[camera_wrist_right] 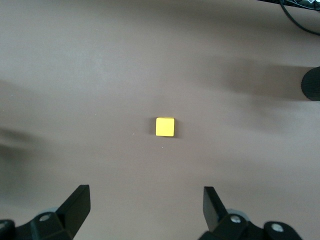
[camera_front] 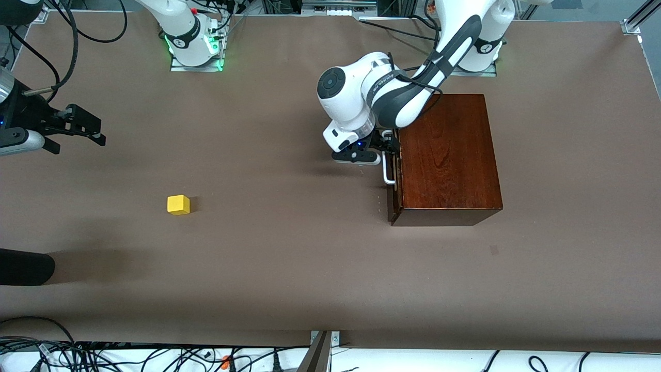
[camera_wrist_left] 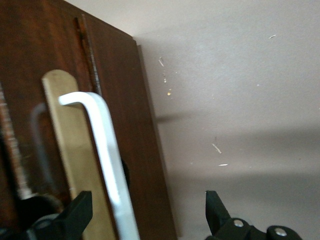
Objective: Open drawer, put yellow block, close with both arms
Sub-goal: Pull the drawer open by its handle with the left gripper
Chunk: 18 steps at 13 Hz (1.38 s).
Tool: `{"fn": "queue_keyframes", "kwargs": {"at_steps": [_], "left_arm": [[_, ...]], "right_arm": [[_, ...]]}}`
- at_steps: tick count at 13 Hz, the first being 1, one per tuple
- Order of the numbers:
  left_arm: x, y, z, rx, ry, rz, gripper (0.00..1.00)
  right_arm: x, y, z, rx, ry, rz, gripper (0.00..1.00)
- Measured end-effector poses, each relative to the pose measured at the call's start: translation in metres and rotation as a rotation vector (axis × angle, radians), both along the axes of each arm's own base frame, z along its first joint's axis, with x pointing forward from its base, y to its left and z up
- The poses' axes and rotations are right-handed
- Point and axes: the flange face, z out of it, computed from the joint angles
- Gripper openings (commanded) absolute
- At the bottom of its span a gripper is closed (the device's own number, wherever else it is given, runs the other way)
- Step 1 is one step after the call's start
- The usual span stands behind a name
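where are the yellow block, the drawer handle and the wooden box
yellow block (camera_front: 178, 204): front view, on its top face
white drawer handle (camera_wrist_left: 107, 150): left wrist view, on the straight bar
wooden box (camera_front: 448, 152): front view, on its glossy top

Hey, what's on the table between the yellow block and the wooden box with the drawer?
Only bare brown table between the yellow block and the wooden box, as the front view shows.
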Motion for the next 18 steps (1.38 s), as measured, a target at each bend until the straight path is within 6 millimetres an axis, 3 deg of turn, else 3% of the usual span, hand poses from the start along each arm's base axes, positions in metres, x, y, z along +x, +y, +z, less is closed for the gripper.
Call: {"fn": "queue_keyframes", "kwargs": {"at_steps": [4,13,18], "left_arm": [[-0.003,-0.005,-0.019,-0.011,0.002,0.023,1.00],[-0.013,-0.041,-0.010,-0.165,-0.094,0.059,1.00],[-0.010,-0.048,-0.002,-0.236,-0.106,0.110,1.00]], "right_arm": [[0.000,0.000,0.000,0.000,0.000,0.000,1.00],[0.000,0.000,0.000,0.000,0.000,0.000,1.00],[0.000,0.000,0.000,0.000,0.000,0.000,1.00]]}}
